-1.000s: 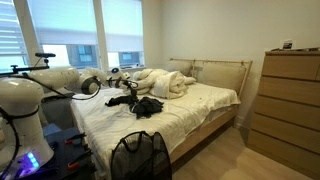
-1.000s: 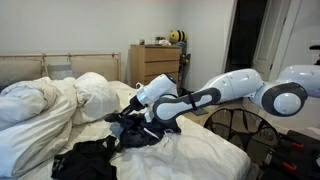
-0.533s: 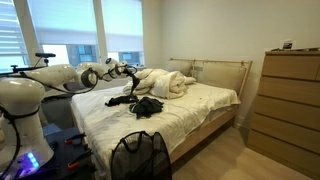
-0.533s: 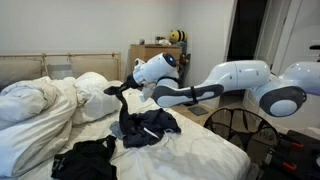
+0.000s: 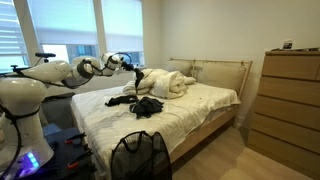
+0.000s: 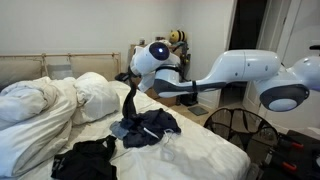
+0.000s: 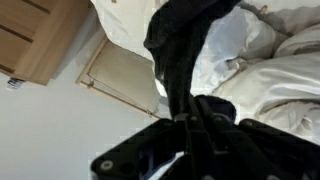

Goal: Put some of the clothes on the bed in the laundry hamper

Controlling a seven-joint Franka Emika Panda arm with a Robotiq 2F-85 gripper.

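My gripper [image 6: 134, 79] is shut on a dark garment [image 6: 130, 104] and holds it above the bed [image 6: 205, 150]. The cloth hangs stretched down from the jaws to a dark blue heap [image 6: 152, 126] on the sheet. In the wrist view the black fingers [image 7: 182, 128] pinch the garment [image 7: 185, 50], which trails away over the bedding. In an exterior view the gripper [image 5: 127, 62] is high over the dark clothes [image 5: 145, 105]. Another black garment [image 6: 85, 158] lies near the bed's front. The black mesh hamper [image 5: 138, 156] stands at the bed's foot; it also shows beside the bed in an exterior view [image 6: 236, 126].
A crumpled white duvet [image 5: 165, 82] and pillows [image 6: 50, 105] fill the head of the bed. A wooden dresser [image 5: 286, 95] stands against the wall; it also shows in an exterior view [image 6: 158, 62]. Windows are behind the arm.
My gripper has risen from the bed surface with the dark garment in it, and the cloth now hangs stretched below it. The heap on the sheet has been pulled up partly.
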